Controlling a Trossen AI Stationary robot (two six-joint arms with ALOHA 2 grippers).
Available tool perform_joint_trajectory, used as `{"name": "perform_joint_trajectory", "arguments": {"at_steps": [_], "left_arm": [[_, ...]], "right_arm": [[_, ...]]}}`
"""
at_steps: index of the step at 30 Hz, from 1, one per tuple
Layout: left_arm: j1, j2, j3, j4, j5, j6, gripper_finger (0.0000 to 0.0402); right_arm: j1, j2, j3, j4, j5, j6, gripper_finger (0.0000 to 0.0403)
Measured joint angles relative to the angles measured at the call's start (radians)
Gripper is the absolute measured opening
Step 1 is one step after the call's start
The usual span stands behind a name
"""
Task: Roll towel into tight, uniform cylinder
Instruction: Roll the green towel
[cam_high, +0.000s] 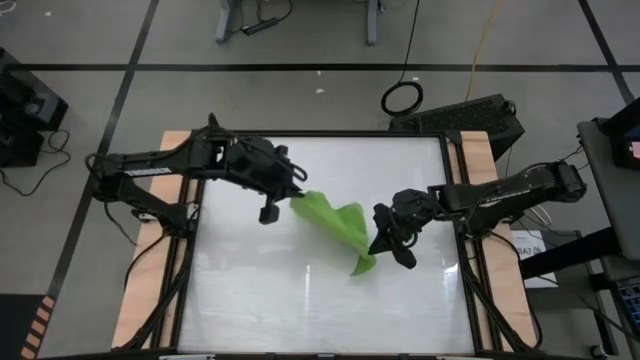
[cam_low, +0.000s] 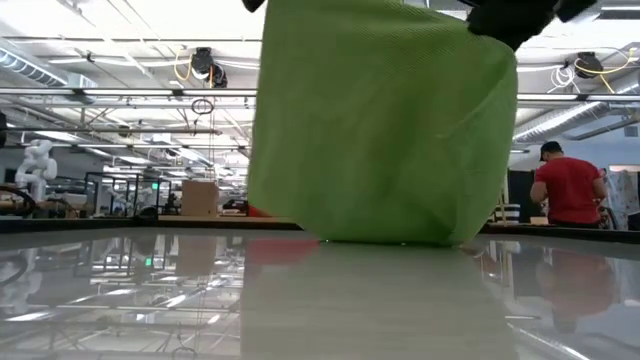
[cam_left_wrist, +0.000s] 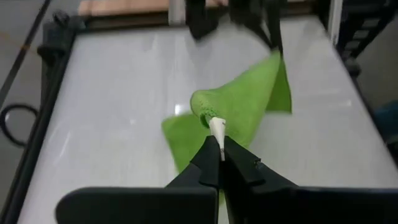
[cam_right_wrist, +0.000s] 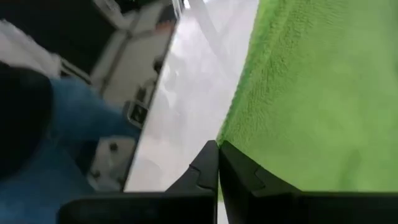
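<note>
Hanging between the two grippers, the lime-green soft cloth towel (cam_high: 335, 225) is stretched in the air, its lower edge brushing the glossy white table (cam_high: 250, 300). The left gripper (cam_left_wrist: 219, 146) is clamped on one corner; the right gripper (cam_high: 383, 236) pinches the opposite edge. Both holds look thin: uneven pulling could tear a corner loose and leave the towel crumpled, not flat for rolling.

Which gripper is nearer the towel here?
Neither: both hold it. The left gripper is shut on one corner of the towel, the right gripper on the opposite edge, lifting it.
</note>
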Motion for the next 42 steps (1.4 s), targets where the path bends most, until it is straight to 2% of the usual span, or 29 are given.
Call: {"name": "perform_joint_trajectory", "arguments": {"at_steps": [6, 15, 24, 42], "left_arm": [[-0.044, 0.001, 0.0, -0.05, -0.089, -0.028, 0.0003], [-0.068, 0.001, 0.0, -0.051, -0.124, -0.048, 0.0003], [-0.058, 0.001, 0.0, -0.046, -0.175, -0.02, 0.0003], [-0.048, 0.001, 0.0, -0.046, -0.175, 0.003, 0.0004]], "right_arm": [[-0.04, 0.0, 0.141, -0.226, 0.0, -0.118, 0.0], [-0.113, 0.0, 0.249, -0.306, -0.001, -0.225, 0.0], [-0.167, 0.0, 0.251, -0.402, 0.0, -0.259, 0.0], [-0.181, 0.0, 0.251, -0.463, 0.003, -0.252, 0.0]]}}
